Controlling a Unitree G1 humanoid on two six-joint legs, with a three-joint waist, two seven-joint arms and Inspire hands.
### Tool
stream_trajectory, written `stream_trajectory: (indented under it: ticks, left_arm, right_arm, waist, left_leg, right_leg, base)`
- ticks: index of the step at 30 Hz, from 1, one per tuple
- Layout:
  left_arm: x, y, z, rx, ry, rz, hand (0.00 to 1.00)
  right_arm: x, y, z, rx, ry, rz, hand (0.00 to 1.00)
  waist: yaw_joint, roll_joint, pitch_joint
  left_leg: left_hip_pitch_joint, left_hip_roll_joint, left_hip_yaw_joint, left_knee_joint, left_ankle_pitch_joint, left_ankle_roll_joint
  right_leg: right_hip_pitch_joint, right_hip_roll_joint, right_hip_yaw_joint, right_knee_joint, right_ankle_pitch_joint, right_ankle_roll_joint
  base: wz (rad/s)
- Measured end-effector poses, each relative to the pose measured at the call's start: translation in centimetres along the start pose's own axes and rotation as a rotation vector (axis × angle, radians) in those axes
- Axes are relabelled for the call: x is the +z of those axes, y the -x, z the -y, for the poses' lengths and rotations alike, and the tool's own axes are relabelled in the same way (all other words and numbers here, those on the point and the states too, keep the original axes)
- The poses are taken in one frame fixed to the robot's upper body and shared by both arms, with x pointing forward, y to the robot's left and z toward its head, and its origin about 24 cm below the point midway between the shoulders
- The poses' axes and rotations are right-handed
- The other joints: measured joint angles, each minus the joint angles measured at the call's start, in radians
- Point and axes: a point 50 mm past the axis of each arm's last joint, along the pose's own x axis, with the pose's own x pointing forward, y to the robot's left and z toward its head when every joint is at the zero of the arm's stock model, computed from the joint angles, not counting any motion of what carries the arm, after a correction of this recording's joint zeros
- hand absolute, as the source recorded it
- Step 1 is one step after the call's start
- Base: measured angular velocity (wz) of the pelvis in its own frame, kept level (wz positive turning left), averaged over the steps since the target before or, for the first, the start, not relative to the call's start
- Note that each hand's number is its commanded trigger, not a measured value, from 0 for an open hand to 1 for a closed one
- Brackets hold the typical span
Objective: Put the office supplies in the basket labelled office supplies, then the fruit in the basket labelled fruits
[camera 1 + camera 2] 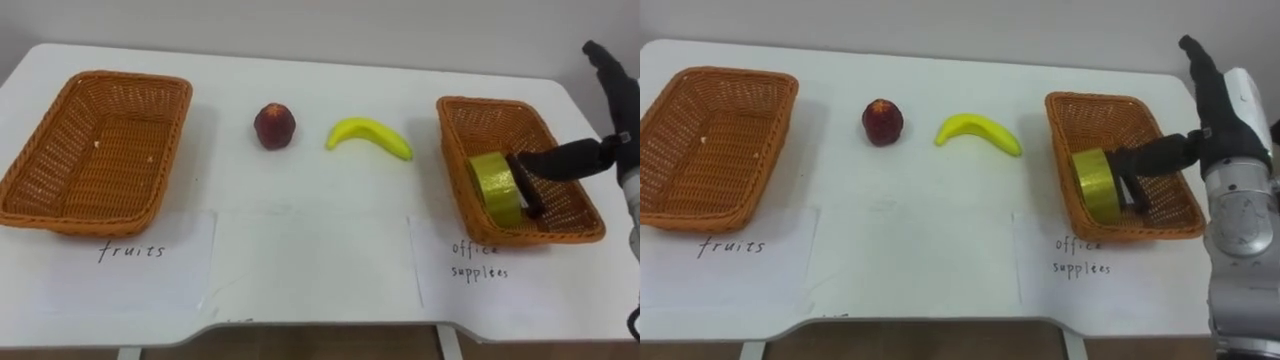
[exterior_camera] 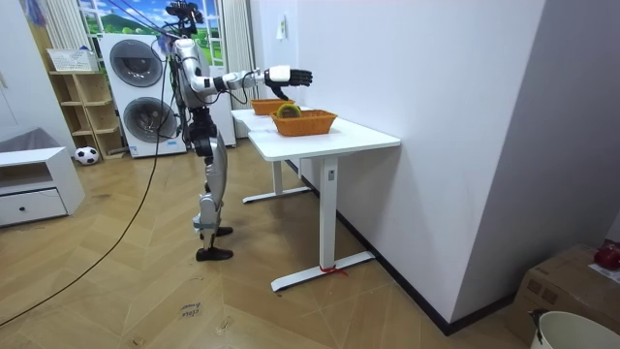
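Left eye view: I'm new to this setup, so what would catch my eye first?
A shiny yellow tape roll stands in the right wicker basket, the robot's open right hand beside it. A yellow banana and a dark red apple lie on the white table.

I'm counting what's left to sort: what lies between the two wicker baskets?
In both eye views, a dark red fruit and a banana lie apart on the white table between the left basket and the right basket.

Handwritten "fruits" stands on the left paper sheet (image 1: 150, 282), "office supplies" on the right paper sheet (image 1: 530, 285).
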Motion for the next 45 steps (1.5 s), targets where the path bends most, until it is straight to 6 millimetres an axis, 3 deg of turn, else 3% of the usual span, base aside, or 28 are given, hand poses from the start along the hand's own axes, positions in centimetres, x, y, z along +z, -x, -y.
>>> stream_trajectory:
  ticks: [9,14,21,23,26,32,36,41,45]
  left_arm:
    - [1.4,-0.1,0.5,-0.016,0.036,0.034,0.0]
    - [2.4,-0.1,0.9,-0.028,0.003,0.066,0.0]
    - [2.6,-0.1,0.9,-0.038,-0.019,0.079,0.0]
    - [2.8,-0.1,1.0,-0.04,-0.031,0.084,0.0]
    - [3.2,-0.1,0.8,-0.038,-0.032,0.102,0.0]
    - [3.4,-0.1,1.0,-0.043,-0.039,0.11,0.0]
    - [3.4,-0.1,0.9,-0.043,-0.047,0.112,0.0]
    - [3.3,0.0,0.9,-0.04,-0.057,0.122,0.0]
    - [3.3,0.3,0.8,-0.041,-0.067,0.143,0.0]
  right_arm:
    - [0.8,0.0,0.2,-0.007,-0.094,0.038,0.0]
    - [2.0,0.1,0.6,-0.014,-0.177,0.095,0.0]
    - [3.0,0.0,-0.3,0.018,-0.192,0.129,0.0]
    - [3.2,0.0,-0.8,0.036,-0.186,0.135,0.0]
    - [4.4,-0.5,-1.3,0.05,-0.186,0.171,0.0]
    - [8.1,-1.9,-0.8,0.04,-0.256,0.293,0.0]
    - [9.4,-2.4,-0.2,0.001,-0.265,0.336,0.0]
    - [9.7,-3.4,-1.1,0.024,-0.245,0.318,0.0]
    - [9.7,-3.8,-2.3,0.081,-0.228,0.3,0.0]
  waist:
    - [-0.008,-0.016,-0.0088]
    - [-0.007,-0.015,-0.0088]
    - [0.001,0.002,0.0038]
    - [0.005,0.009,0.002]
    - [0.011,0.012,0.0003]
    - [0.039,-0.006,-0.0068]
    - [0.051,-0.017,-0.0077]
    - [0.079,-0.022,-0.0022]
    - [0.09,-0.014,0.0044]
  left_leg:
    - [-0.017,-0.001,0.001,-0.006,0.006,-0.006]
    - [-0.007,-0.001,0.0,-0.01,0.006,-0.006]
    - [0.0,0.002,0.026,-0.017,0.005,-0.005]
    - [-0.007,0.003,0.029,-0.019,0.005,-0.005]
    - [-0.016,0.007,0.032,-0.017,0.006,-0.006]
    - [-0.017,0.01,0.025,-0.017,0.007,-0.009]
    - [-0.025,0.008,-0.01,-0.011,0.007,-0.009]
    - [-0.032,0.007,-0.025,-0.01,0.008,-0.009]
    - [-0.044,0.006,-0.035,-0.007,0.008,-0.01]
  right_leg:
    - [-0.03,0.002,-0.002,0.017,-0.003,-0.006]
    - [-0.023,-0.002,-0.004,0.017,-0.003,-0.006]
    - [-0.029,-0.002,-0.002,0.018,-0.003,-0.006]
    - [-0.042,-0.001,-0.002,0.023,-0.003,-0.006]
    - [-0.059,0.002,-0.001,0.034,-0.003,-0.008]
    - [-0.056,0.008,-0.004,0.031,-0.001,-0.011]
    - [-0.047,0.006,-0.025,0.03,-0.001,-0.011]
    - [-0.04,0.006,-0.033,0.015,-0.001,-0.011]
    - [-0.043,0.005,-0.043,0.013,-0.001,-0.011]
  base:
    - [-0.01]
    - [0.0]
    - [-0.11]
    - [-0.1]
    - [-0.08]
    - [0.04]
    - [0.24]
    - [0.11]
    - [0.09]
